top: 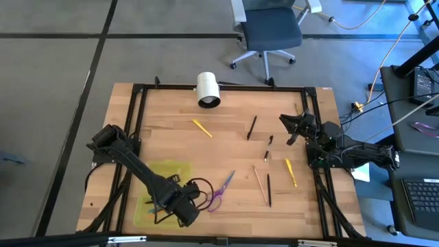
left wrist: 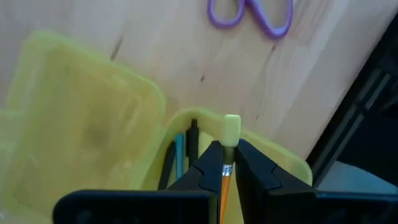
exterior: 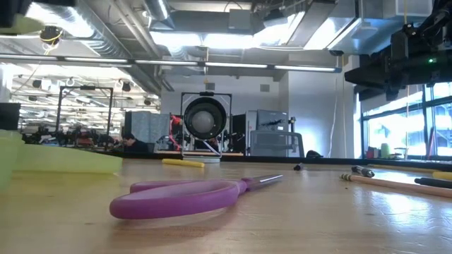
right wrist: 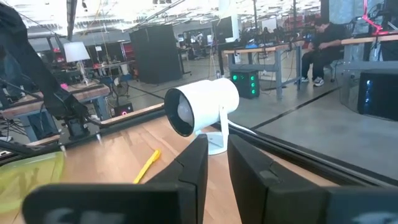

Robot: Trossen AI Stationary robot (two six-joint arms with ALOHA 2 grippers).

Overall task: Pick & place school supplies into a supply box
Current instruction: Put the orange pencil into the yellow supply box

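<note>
The yellow-green supply box (top: 162, 180) lies open near the table's front left. My left gripper (top: 184, 211) hangs over its front half, shut on an orange pencil (left wrist: 224, 182). In that half lie a blue pen (left wrist: 180, 151) and a black pen (left wrist: 193, 138). The purple-handled scissors (top: 221, 191) lie flat on the table just right of the box. More pens and pencils lie on the wood: yellow (top: 202, 127), black (top: 252, 127), yellow (top: 291, 171), tan (top: 260, 184), black (top: 269, 190). My right gripper (top: 288, 128) waits at the right edge, open by a narrow gap, with nothing in it. My left gripper pinches the orange pencil between its two fingers at the metal band (left wrist: 227, 168) just behind the eraser. The fingers point down from above and the pencil runs across them. The pale eraser end (left wrist: 231, 129) sticks out beside the fingertips over the box; whether it touches the box I cannot tell.
A white cylinder on a stand (top: 208, 90) sits at the table's far edge. A black frame rail (top: 319, 185) borders the table's right side. Bare wood lies between the scissors and the far pens. An office chair (top: 267, 31) stands beyond the table.
</note>
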